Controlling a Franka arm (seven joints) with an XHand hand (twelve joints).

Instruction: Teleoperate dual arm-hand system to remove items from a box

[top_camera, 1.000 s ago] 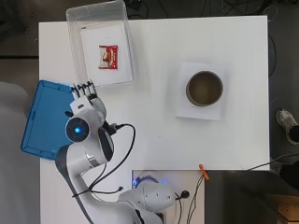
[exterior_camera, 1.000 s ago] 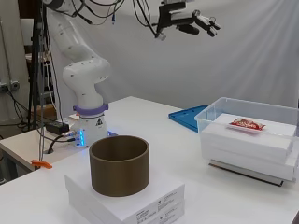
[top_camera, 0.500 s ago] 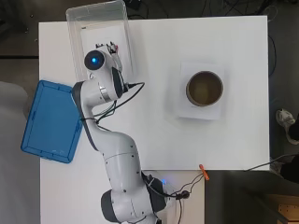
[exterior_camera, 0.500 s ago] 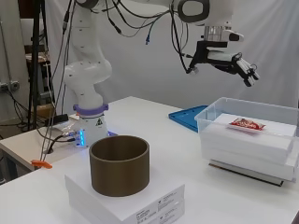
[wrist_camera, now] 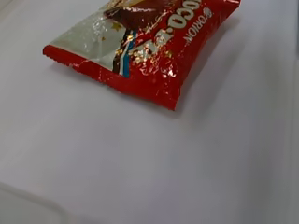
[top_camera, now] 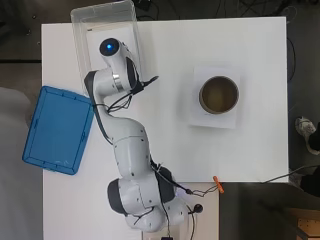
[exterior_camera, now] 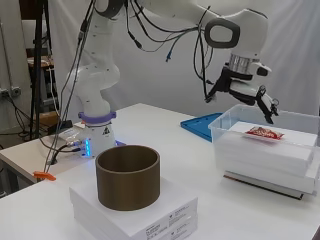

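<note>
Glossy crinkled foil snack packet (wrist_camera: 145,42) inside a clear plastic box (exterior_camera: 235,131).

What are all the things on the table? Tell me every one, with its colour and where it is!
Clear plastic box: one, see-through, at the table's far corner from the base, resting on a flat white slab.
Red snack packet: one, red and shiny, lying flat on the white surface inside the box.
Blue plastic lid: one, blue, flat at the table's edge beside the box.
Brown round container: one, brown, open on top, standing on the white flat boxes.
White flat boxes: a stack, white, under the container.
Small orange clip: one, orange, near the arm's base.
Hand: one, black and white, fingers relaxed, above the box and apart from the packet.
</note>
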